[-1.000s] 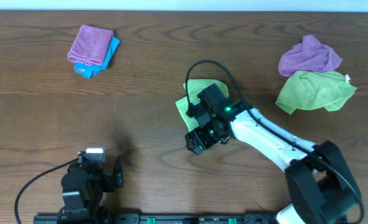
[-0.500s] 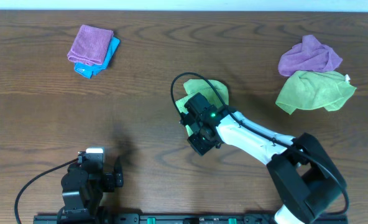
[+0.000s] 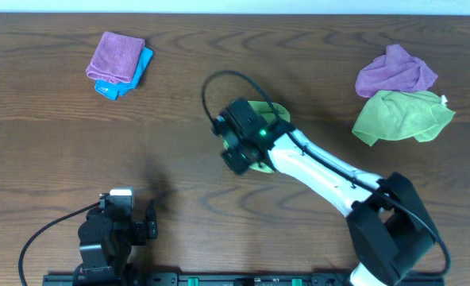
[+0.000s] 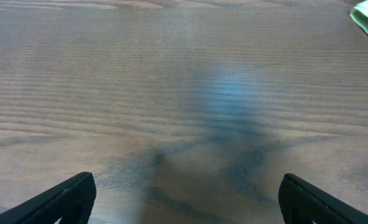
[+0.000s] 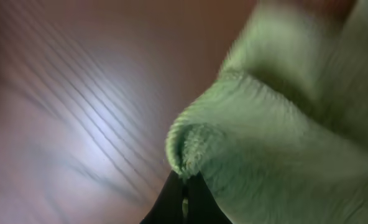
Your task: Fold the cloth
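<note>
- Overhead: my right end effector sits at the middle of the table, closed on the cloth, whose lime folds show on either side of my wrist.
- Overhead: my left end effector is parked in the lower left of the frame, well apart from the cloth.
- Overhead: a folded purple cloth lies on a blue cloth in the upper left. A crumpled purple cloth touches a duller green cloth in the upper right.
- Left wrist: my left fingers stand wide apart over bare wood, holding nothing. A sliver of green shows at the upper right edge; I cannot tell which cloth it is.
- Right wrist: my dark fingertips meet at the bottom centre, pinching a rolled edge of the cloth, which fills the right of the frame.
</note>
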`<state>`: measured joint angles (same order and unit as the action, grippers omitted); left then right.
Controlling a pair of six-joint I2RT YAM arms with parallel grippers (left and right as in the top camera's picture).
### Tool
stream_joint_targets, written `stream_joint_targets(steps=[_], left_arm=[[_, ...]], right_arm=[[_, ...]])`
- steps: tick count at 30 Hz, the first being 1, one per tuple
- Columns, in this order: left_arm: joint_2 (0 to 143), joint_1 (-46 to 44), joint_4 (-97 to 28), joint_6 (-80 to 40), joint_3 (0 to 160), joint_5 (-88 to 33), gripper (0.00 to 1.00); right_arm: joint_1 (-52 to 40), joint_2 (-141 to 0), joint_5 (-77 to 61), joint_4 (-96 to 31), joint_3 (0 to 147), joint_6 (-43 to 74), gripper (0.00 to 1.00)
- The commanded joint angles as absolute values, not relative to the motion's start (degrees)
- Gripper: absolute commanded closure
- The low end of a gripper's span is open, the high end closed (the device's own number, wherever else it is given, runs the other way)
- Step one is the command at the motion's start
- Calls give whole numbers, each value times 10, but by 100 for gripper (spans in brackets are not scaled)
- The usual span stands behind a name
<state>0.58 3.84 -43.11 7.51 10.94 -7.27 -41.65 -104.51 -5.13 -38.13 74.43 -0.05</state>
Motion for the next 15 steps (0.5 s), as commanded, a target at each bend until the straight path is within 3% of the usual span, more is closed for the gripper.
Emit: stream_joint_targets(steps=[1, 8, 15], left_arm=[[3, 36, -436, 77, 107, -69, 5], [3, 36, -436, 77, 107, -69, 5], [3, 36, -436, 77, 107, -69, 5]], right_arm=[[-449, -1040, -60, -382, 806, -15, 99], [-478, -1040, -54, -377, 862, -8, 99], [-464, -1040, 48, -384, 894, 15, 99]])
